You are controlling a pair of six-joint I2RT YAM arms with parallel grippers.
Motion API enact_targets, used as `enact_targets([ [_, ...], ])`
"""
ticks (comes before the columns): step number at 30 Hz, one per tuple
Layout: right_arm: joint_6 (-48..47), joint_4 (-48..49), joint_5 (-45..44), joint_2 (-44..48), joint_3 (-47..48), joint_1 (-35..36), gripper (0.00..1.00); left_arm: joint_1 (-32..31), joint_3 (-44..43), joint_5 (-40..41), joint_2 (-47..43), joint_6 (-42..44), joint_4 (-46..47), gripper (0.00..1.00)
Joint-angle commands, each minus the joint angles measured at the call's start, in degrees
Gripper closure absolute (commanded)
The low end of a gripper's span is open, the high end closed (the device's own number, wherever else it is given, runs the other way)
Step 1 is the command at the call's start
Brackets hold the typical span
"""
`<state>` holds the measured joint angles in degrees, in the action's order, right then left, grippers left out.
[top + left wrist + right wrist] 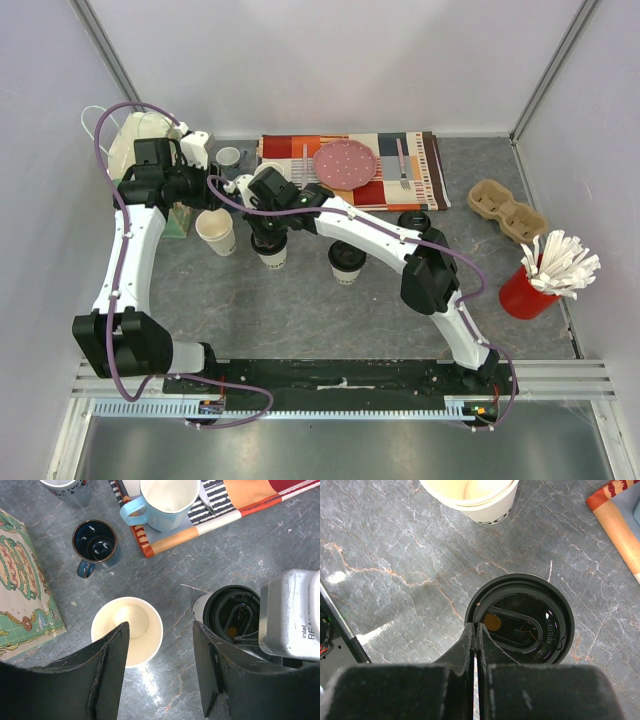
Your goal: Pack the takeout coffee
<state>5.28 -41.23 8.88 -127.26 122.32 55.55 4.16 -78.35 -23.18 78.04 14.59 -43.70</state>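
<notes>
Right gripper (475, 627): I see both fingers pressed flat together with nothing between them. The tips are at the near rim of the black lid (520, 622); I cannot tell whether they touch it. Readable text: the word "CAUTION" runs beside the lid's recessed oval. The lid sits on the lidded cup (272, 258), which stands on the grey table (300, 310) directly beneath this gripper.

Left gripper (160, 626): the fingers stand well apart and hold nothing. The open cup (127, 630), without a lid and empty, stands upright below it, partly hidden behind the left-hand finger. The lidded cup stands just beside the open cup, on the side of the other finger. Readable text in this view: "intel" on the silver camera housing (290, 612) above the lidded cup. In the right wrist view, the dark print on the open cup's side is cropped too much to read.

A second lidded cup (345, 262) stands near the first, toward the right arm's side.
</notes>
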Motion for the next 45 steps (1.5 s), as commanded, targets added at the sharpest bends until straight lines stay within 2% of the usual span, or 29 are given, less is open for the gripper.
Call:
enact_targets([
  [1, -0.7, -0.6, -1.1, -0.4, 2.7, 0.2, 1.0, 0.4, 0.0, -2.5, -1.8, 1.2, 0.6, 0.4],
  [28, -0.1, -0.9, -0.2, 0.4, -0.6, 0.4, 1.0, 0.4, 0.0, -4.1, -1.4, 1.5, 0.5, 0.4],
  [29, 0.0, -0.9, -0.2, 0.7, -0.8, 0.3, 0.98, 0.4, 0.0, -4.2, -1.5, 1.5, 0.5, 0.4],
  [33, 0.2, -0.6, -0.3, 1.4, -0.9, 0.3, 0.74, 0.4, -0.1, -4.2, -1.4, 1.5, 0.5, 0.4],
  [35, 0.1, -0.6, -0.4, 1.6, -0.7, 0.3, 0.7, 0.4, -0.1, -4.4, -1.5, 1.4, 0.5, 0.4],
  [40, 0.1, -0.4, -0.8, 2.3, -0.3, 0.3, 0.68, 0.4, -0.2, -4.5, -1.5, 1.7, 0.2, 0.4],
  [45, 0.2, -0.3, 0.7, 3.0, 0.9, 0.3, 0.61, 0.4, -0.4, -5.4, -1.5, 1.6, 0.1, 0.4],
])
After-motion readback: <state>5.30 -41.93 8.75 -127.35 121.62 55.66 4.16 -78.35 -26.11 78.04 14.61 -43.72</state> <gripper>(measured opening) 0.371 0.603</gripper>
